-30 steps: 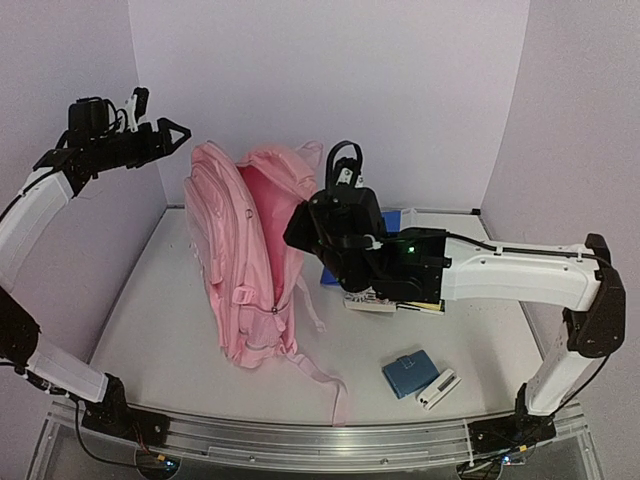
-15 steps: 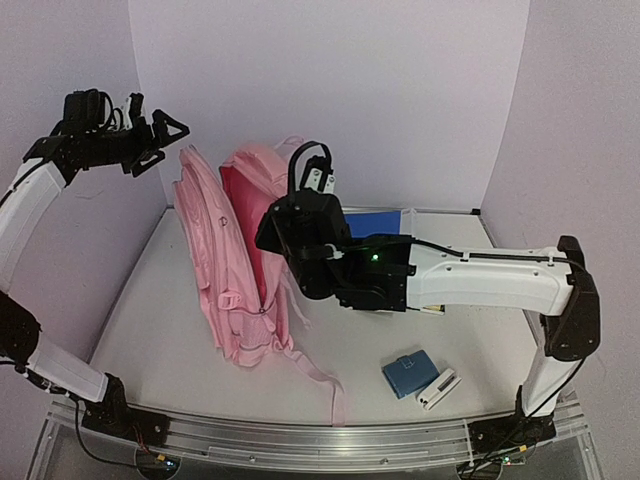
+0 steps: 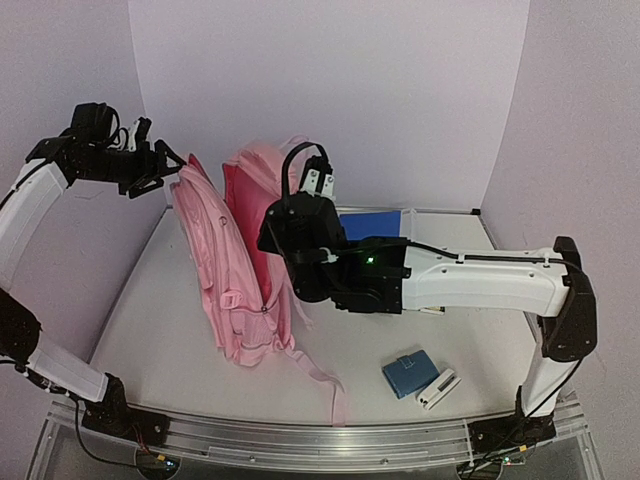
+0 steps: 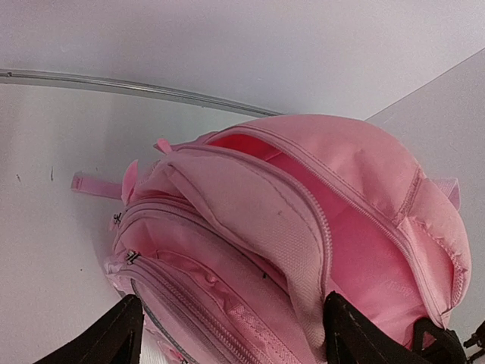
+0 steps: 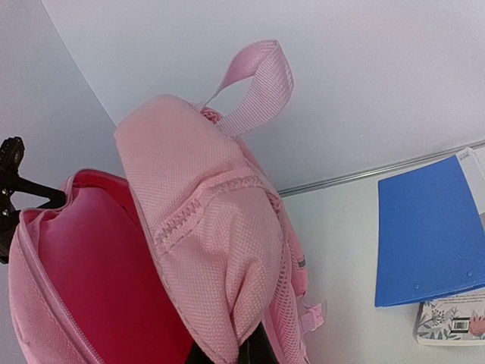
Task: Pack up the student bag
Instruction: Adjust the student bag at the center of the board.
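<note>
The student bag [image 3: 235,270], a light-pink backpack, stands upright left of centre with its main compartment gaping and the darker pink lining showing. My right gripper [image 5: 231,353] is shut on the fabric at the top of its back panel, just below the top handle [image 5: 254,83]; in the top view the gripper [image 3: 290,215] is hidden under its own wrist. My left gripper [image 3: 165,172] is at the top of the bag's front section. Its fingers [image 4: 114,337] stand wide apart, open, with the front pockets [image 4: 265,250] between them.
A blue folder [image 3: 375,222] lies behind the right arm near the back wall, with a flower-patterned notebook [image 5: 451,322] in front of it. A small blue pouch [image 3: 407,373] and a white stick-shaped item [image 3: 437,389] lie at the front right. Walls stand close on the left and behind.
My right arm has swung left, carrying the back panel. The left gripper has come down to the bag's front section, which has shifted left, widening the opening.
</note>
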